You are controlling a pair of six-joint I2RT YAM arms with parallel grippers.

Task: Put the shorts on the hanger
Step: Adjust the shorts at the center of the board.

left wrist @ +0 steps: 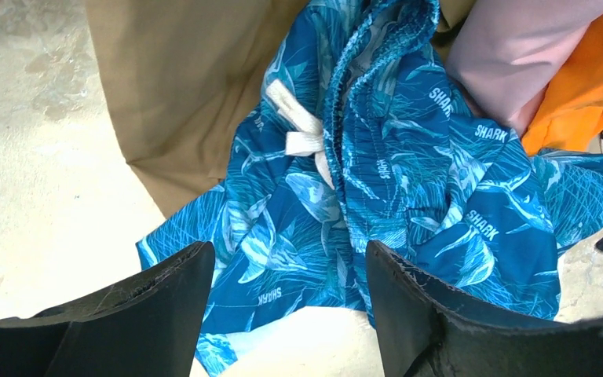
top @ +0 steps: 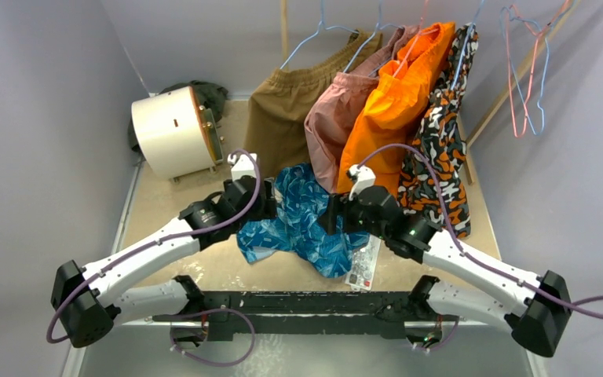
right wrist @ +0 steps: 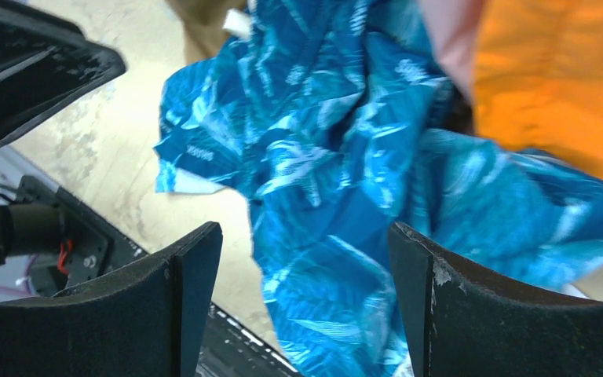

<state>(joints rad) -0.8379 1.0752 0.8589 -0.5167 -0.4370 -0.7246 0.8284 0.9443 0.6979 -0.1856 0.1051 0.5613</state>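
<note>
Left gripper (left wrist: 289, 263) and right gripper (right wrist: 306, 236) stand wide and empty over the shorts (top: 306, 220), crumpled mid-table. Risk: a 1-layer pinch slips, as the hanger (top: 510, 86) hangs well apart, beyond the table's far-right corner.

The shorts (top: 306, 224) lie crumpled mid-table (top: 157, 208). My left gripper (top: 271, 206) sits at their left edge and my right gripper (top: 332, 214) over their right part. The hanger (top: 510, 78) hangs far right, well apart, beside a light blue hanger (top: 547, 78).
</note>
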